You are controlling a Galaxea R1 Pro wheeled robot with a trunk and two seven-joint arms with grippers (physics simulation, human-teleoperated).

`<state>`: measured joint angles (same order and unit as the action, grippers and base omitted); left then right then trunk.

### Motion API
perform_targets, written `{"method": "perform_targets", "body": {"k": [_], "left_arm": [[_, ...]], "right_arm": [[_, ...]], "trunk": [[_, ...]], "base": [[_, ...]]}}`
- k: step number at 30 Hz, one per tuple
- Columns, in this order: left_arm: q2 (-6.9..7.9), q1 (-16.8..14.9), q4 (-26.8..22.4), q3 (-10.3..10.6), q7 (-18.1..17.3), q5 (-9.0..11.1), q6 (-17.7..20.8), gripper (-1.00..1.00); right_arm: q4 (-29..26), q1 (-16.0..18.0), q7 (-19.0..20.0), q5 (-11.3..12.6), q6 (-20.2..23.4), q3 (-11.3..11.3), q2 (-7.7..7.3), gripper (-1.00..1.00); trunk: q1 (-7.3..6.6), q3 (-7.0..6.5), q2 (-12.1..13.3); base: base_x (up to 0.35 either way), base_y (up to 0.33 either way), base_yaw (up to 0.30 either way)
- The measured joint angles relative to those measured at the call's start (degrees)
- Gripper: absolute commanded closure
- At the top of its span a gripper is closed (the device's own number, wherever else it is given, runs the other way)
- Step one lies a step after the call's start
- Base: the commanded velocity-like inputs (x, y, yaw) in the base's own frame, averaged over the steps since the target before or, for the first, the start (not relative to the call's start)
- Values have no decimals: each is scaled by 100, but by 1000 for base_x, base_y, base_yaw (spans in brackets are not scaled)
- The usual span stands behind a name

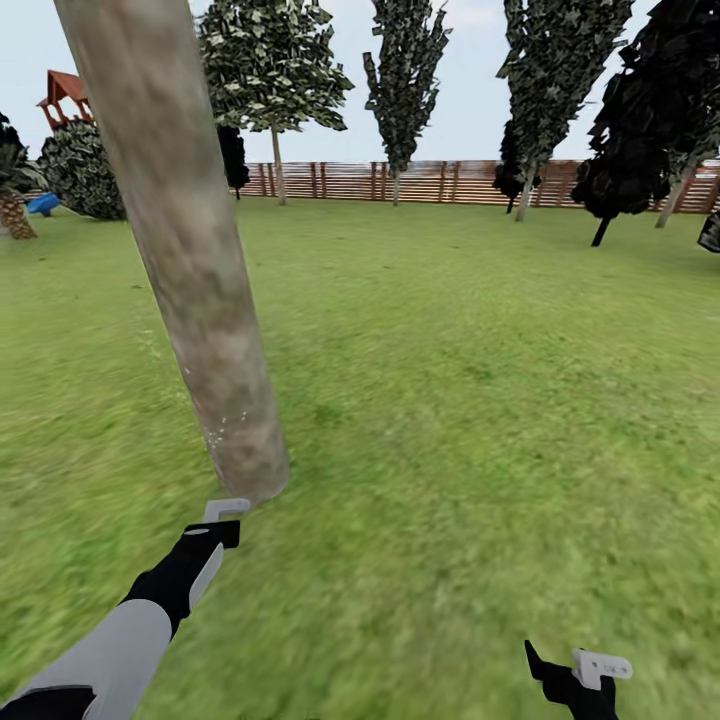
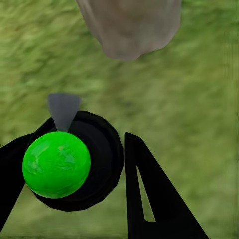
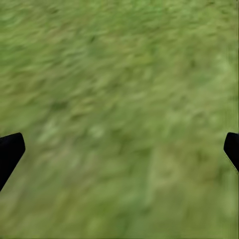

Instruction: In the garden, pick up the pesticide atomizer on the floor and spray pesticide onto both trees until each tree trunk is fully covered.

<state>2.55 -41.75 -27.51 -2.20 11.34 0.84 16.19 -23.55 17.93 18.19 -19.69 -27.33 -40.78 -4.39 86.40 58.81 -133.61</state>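
Listing from the left: 1 red-roofed play structure [image 1: 64, 92] far off, with 1 short palm [image 1: 14, 205] and a blue object [image 1: 43, 204] below it on the grass.

Item: left arm, pale grey forearm and black wrist, reaching up from the lower left corner. Left gripper [image 1: 226, 512] sits at the foot of the tree trunk [image 1: 185, 250], its pale fingertip bracket just short of the bark. In the left wrist view the left gripper's black fingers [image 2: 149, 194] are closed around the pesticide atomizer [image 2: 57, 164], seen end-on as a glossy green dome in a black ring; a grey tapering piece projects from it toward the trunk's base [image 2: 130, 27], which lies directly ahead of the jaws with grass between. No label or writing legible on the atomizer.

Item: tree trunk, thick, grey-beige, mottled brown, leaning across the head view from top left.

Item: floor [image 1: 470, 400], green lawn, blurred.

Item: 3 pale-trunked trees [image 1: 403, 70] with dark green foliage before the brown slat fence [image 1: 440, 182]; black-foliaged trees [image 1: 650, 130] at far right.

Item: right gripper [image 1: 575, 672], low at the right edge, well apart from the trunk. Jaws spread wide: the right wrist view has 1 black fingertip [image 3: 10, 152] at each side, lawn between, nothing held.
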Motion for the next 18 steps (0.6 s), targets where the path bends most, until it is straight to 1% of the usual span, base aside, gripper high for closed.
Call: {"method": "perform_targets", "body": {"k": [2,5,9,11,13,14,15,16,18], "left_arm": [[0,0,0,0,3,5,-1,100],[11,0,-6,-5,3,5,-18,100],[9,-34,-88,15,16,-29,16,100],[-22,-83,-110,18,33,-38,30,100],[-184,-115,-187,28,121,-37,36,100],[-398,-171,-347,40,282,-99,68,100],[-483,-208,-445,38,365,-123,129,100],[-511,-268,-517,38,408,-147,212,100],[-483,-384,-583,33,427,-162,426,100]], "right_arm": [[0,0,0,0,0,0,0,-100],[0,0,0,0,-2,0,7,-100],[-6,0,0,0,-4,0,6,-100],[-8,0,0,0,-3,0,4,-100],[-9,0,0,0,-7,0,3,-100],[-9,0,0,1,-8,0,1,-100],[-9,0,0,0,-8,0,0,-100],[-9,0,0,0,-9,0,0,-100],[-9,0,0,0,-9,0,0,-100]], "trunk": [[0,0,0],[0,0,0],[0,0,0],[0,0,0],[0,0,0],[0,-1,0],[0,-1,0],[0,-1,0],[0,0,0]], "base": [[1,-165,276],[0,-8,261],[0,-1,58],[0,0,5],[0,0,1],[0,0,0],[0,0,0],[0,0,0],[0,0,0]]}}
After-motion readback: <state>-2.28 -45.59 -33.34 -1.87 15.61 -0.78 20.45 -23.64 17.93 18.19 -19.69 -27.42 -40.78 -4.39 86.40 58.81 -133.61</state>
